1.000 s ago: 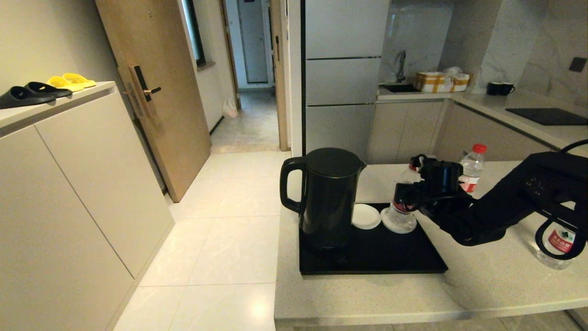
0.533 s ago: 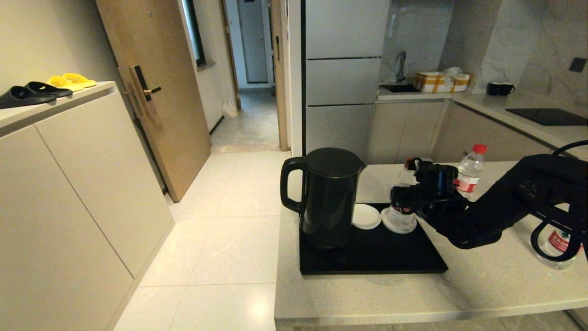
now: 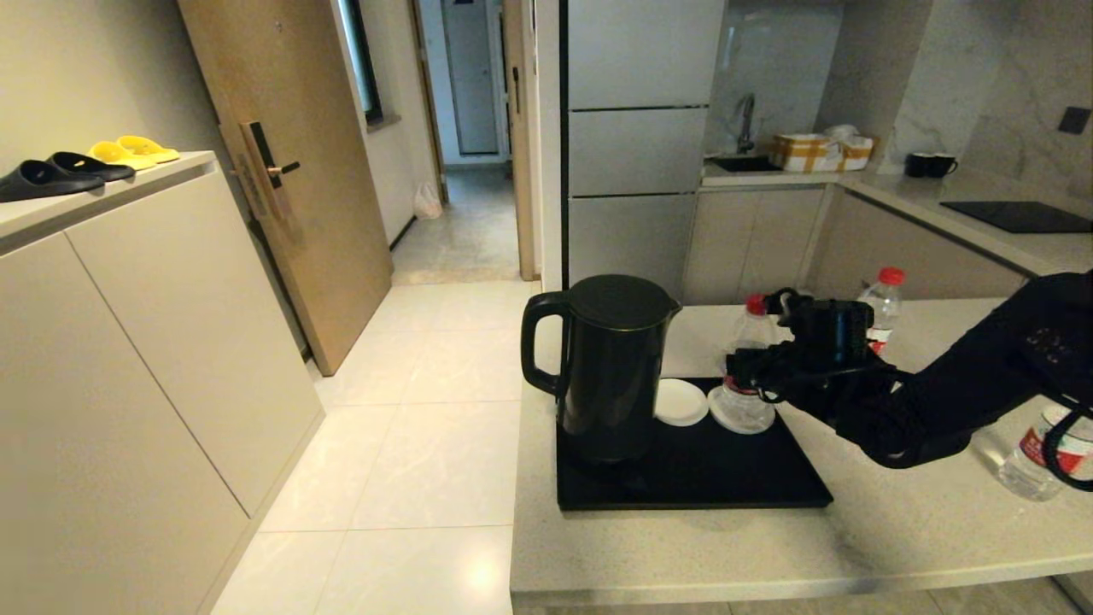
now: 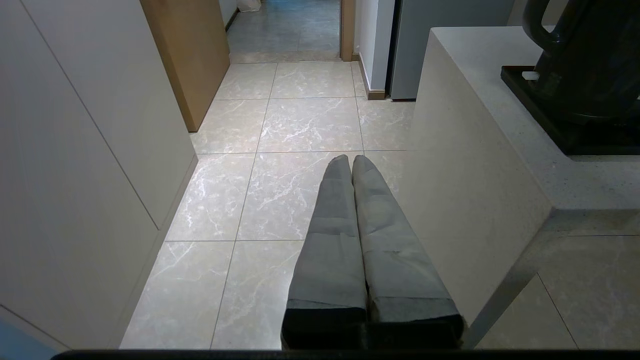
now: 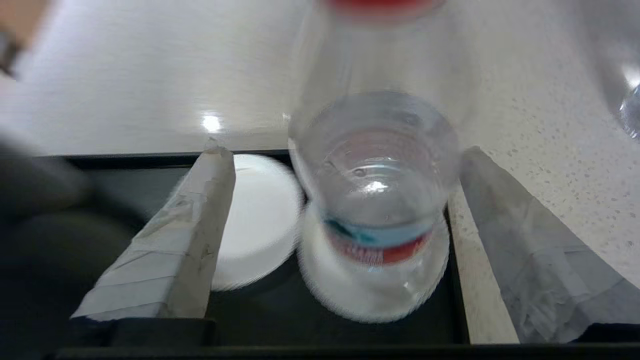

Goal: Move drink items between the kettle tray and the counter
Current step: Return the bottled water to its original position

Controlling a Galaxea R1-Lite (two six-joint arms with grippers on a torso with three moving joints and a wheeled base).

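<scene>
One bottle (image 3: 747, 376) stands on kettle tray (image 3: 692, 478); two bottles wait on counter (image 3: 768, 547). Our right gripper (image 5: 345, 235) spread wide around tray bottle, untouching. Left gripper (image 4: 351, 165) closed, parked.

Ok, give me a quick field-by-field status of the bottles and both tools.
right tool: open, fingers either side of the clear red-capped plastic water bottle
that bottle: upright on a white round coaster in the flat black kettle tray
other bottles: one behind the arm, one at far right, both on the beige speckled counter
left tool: shut, parked over the floor
</scene>
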